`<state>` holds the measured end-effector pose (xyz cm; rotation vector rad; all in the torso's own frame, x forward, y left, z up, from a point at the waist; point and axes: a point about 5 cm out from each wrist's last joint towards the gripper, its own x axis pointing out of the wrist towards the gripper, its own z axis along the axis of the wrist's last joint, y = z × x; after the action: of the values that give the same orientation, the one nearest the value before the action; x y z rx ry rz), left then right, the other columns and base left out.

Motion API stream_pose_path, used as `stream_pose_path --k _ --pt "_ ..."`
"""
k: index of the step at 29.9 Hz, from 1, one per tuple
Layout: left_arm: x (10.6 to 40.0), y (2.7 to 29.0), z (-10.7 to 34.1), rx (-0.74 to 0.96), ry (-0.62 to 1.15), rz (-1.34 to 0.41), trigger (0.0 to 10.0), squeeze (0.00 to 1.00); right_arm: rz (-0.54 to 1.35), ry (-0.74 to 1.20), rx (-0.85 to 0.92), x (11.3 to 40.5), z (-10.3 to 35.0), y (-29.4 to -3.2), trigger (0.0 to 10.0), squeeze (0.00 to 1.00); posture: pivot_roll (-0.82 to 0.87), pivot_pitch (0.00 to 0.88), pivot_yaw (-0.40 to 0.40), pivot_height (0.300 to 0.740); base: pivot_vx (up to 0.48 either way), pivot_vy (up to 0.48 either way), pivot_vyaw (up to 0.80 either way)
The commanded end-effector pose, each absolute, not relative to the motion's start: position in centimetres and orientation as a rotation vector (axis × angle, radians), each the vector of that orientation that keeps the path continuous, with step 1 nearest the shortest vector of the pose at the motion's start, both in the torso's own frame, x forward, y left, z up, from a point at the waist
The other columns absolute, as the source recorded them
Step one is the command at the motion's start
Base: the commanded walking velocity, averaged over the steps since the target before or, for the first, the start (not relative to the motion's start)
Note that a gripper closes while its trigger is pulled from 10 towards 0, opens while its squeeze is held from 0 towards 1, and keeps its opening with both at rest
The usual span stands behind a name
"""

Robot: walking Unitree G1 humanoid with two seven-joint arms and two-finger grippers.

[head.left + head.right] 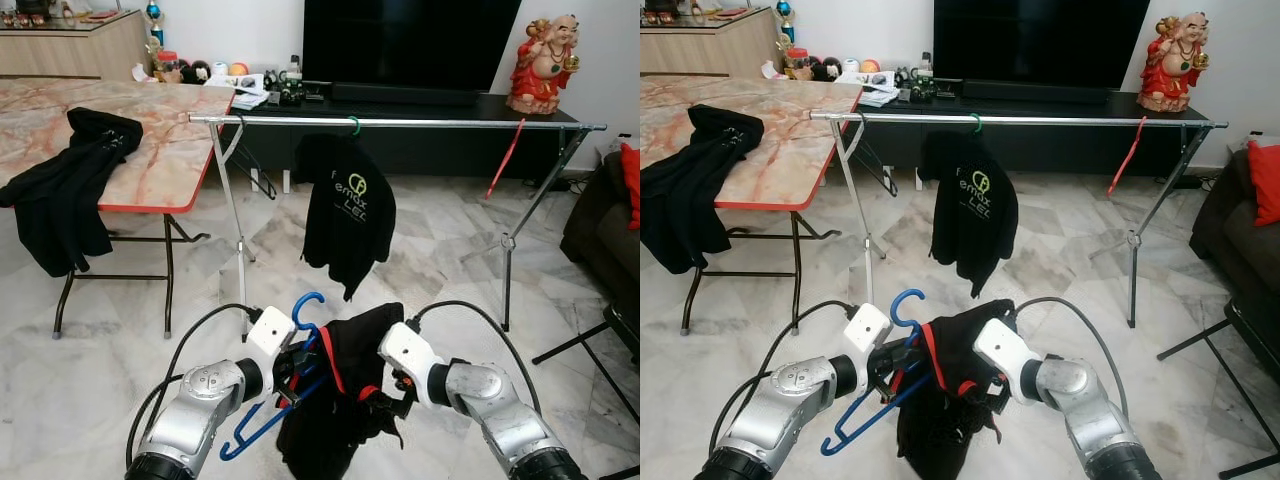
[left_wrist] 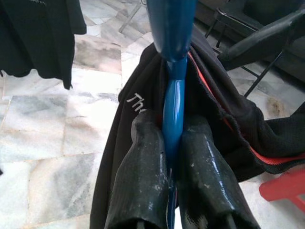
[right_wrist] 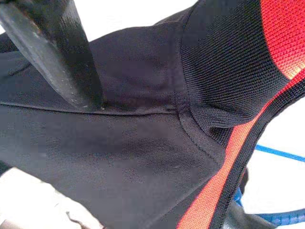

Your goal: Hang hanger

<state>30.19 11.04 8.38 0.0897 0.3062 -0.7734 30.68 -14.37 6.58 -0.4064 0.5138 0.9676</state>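
Low in front of the robot, the left tool [image 2: 174,176] is clamped narrow on the stem of a blue hanger [image 1: 268,412], its two black fingers [image 2: 143,176] pressed to either side of the plastic; the hanger tilts, its hook [image 1: 306,303] curling upward just above the wrist and its lower bar slanting down toward the floor. A black shirt with red collar trim [image 1: 345,400] hangs bunched between the two arms, draped partly over the hanger. The right tool [image 1: 392,392] is at the shirt's right shoulder, with one black finger [image 3: 57,52] pressed against the dark fabric beside the red-edged collar; whether it is closed on the cloth I cannot tell. Well beyond, a metal clothes rail [image 1: 420,123] on folding legs spans the room in front of a dark television stand [image 1: 500,105]. A black shirt with a green logo [image 1: 348,210] hangs from the rail on a green hook [image 1: 354,126], and a red hanger [image 1: 505,160] dangles farther toward the rail's right end. To the left stands a marble-patterned surface [image 1: 150,140] with a red edge, and a black garment [image 1: 65,185] is slung over its near corner. A red and gold figurine [image 1: 545,62] sits on the television stand, and the floor [image 1: 420,280] is pale marble tile.
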Motion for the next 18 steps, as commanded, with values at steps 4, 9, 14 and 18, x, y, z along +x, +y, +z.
stream_pose_path --k 4,9,14,18 --pt "30.6 11.1 9.2 0.089 0.263 -0.769 10.0 0.0 1.12 0.564 -0.337 29.1 6.0 -14.1 10.0 1.0 0.11 0.008 -0.058 0.74 0.0 0.0 0.0" --pt "30.5 11.0 9.2 0.089 0.265 -0.773 10.0 0.0 1.19 0.515 -0.257 28.7 6.7 -13.6 10.0 1.0 0.11 0.012 -0.059 0.74 0.0 0.0 0.0" --pt "30.5 11.0 9.1 0.091 0.27 -0.776 10.0 0.0 1.086 0.575 -0.408 29.5 6.0 -15.2 10.0 1.0 0.11 0.011 -0.059 0.74 0.0 0.0 0.0" --pt "30.5 11.1 9.1 0.09 0.271 -0.769 10.0 0.0 0.812 0.579 -0.494 31.2 5.9 -16.6 10.0 0.0 0.11 0.014 -0.06 0.74 0.0 0.0 0.0"
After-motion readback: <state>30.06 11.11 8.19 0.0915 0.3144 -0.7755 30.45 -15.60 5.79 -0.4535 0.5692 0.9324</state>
